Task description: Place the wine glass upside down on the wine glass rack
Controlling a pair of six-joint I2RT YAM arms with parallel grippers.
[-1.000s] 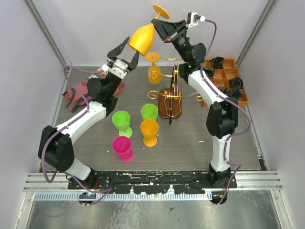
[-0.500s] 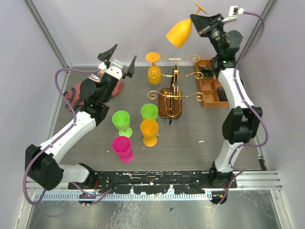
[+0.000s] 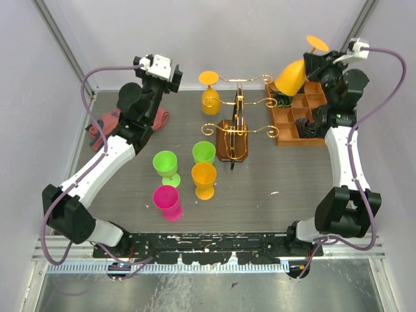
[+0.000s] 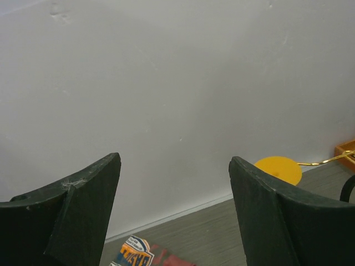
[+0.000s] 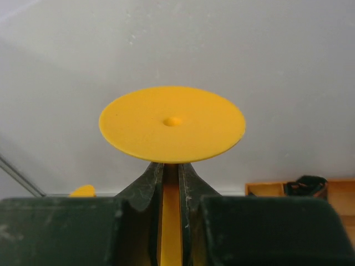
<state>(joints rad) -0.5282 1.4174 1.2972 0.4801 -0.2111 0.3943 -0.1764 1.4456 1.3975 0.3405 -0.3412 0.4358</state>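
My right gripper (image 3: 314, 60) is shut on the stem of an orange wine glass (image 3: 290, 76). It holds the glass tilted, bowl down-left and foot (image 3: 317, 43) up, high above the back right of the table. In the right wrist view the fingers (image 5: 151, 180) pinch the stem under the round foot (image 5: 172, 123). The wine glass rack (image 3: 235, 133), gold wire on a brown wooden base, stands mid-table, left of the held glass. A second orange glass (image 3: 209, 99) hangs upside down on its left arm. My left gripper (image 3: 158, 65) is open and empty, pointing at the back wall (image 4: 175, 166).
An orange-brown compartment tray (image 3: 284, 123) with dark parts sits under the held glass. Two green cups (image 3: 165, 164), an orange cup (image 3: 204, 179) and a pink cup (image 3: 168, 201) stand in front of the rack. A red bag (image 3: 107, 123) lies at the back left.
My right arm has swung right and down with the glass, from above the rack's back to above the compartment tray. My left arm has turned toward the back wall, still open.
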